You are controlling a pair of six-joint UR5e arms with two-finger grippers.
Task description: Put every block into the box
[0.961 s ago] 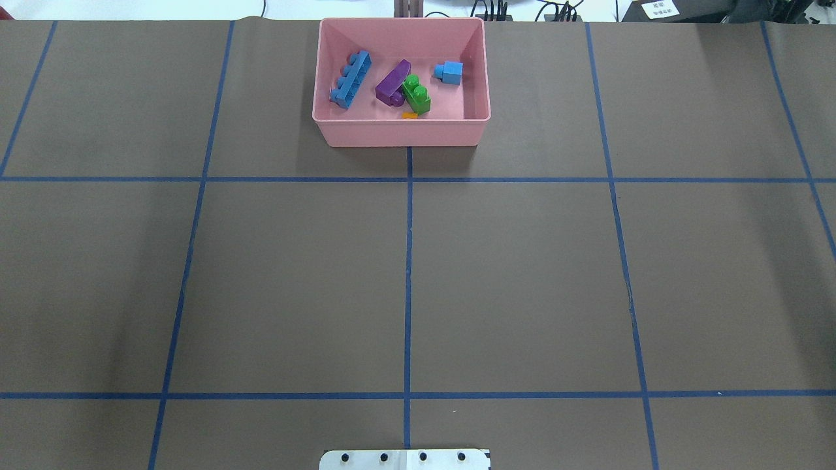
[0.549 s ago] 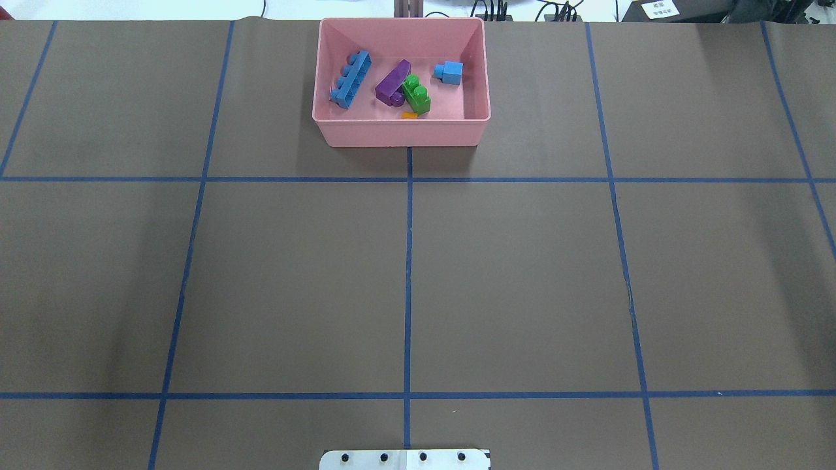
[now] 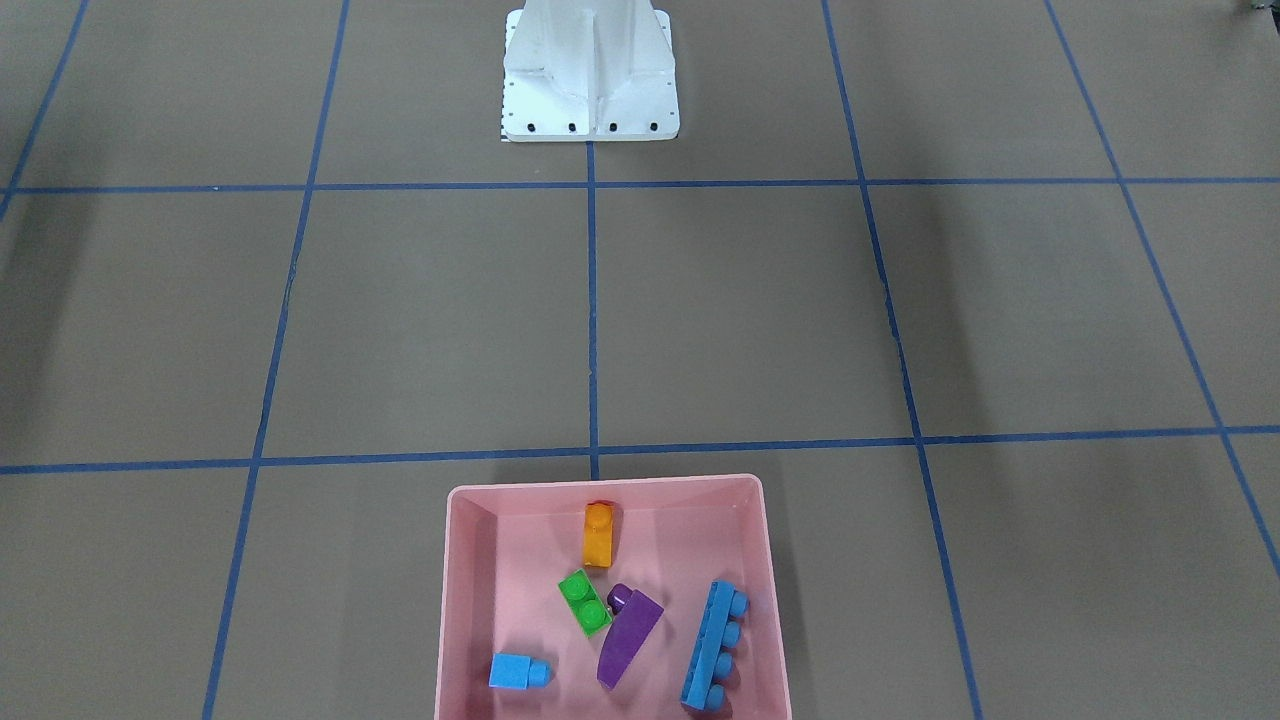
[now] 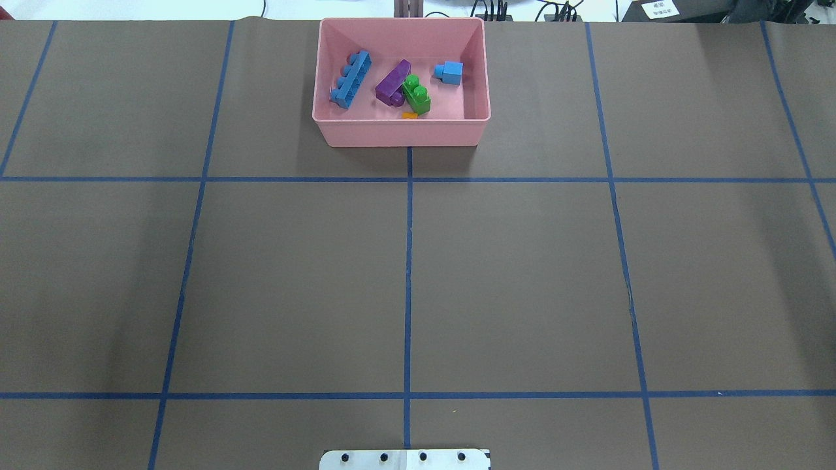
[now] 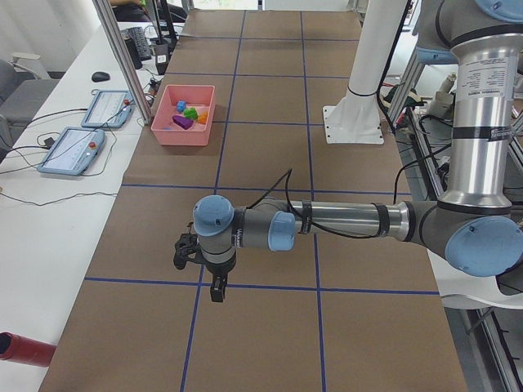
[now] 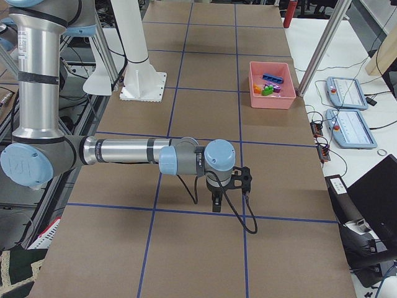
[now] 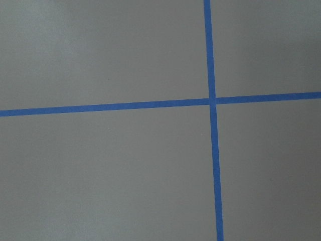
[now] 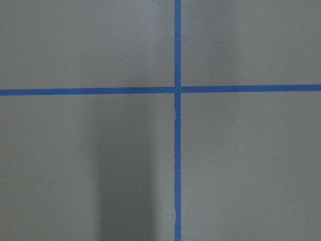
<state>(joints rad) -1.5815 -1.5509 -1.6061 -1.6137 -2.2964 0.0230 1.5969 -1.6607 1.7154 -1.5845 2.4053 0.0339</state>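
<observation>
Blocks (image 4: 416, 94) all lie in the pink box (image 4: 400, 134) at the bench's (image 4: 522, 274) far edge; whether left and right jaws are wide or narrow cannot be told.

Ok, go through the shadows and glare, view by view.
Overhead: the box throws a soft shadow to its left on the table; no glare. Front-facing: small highlights on the green block. Right wrist: a broad blurry shadow darkens the lower left. Left wrist: evenly lit, tape lines crisp.
</observation>
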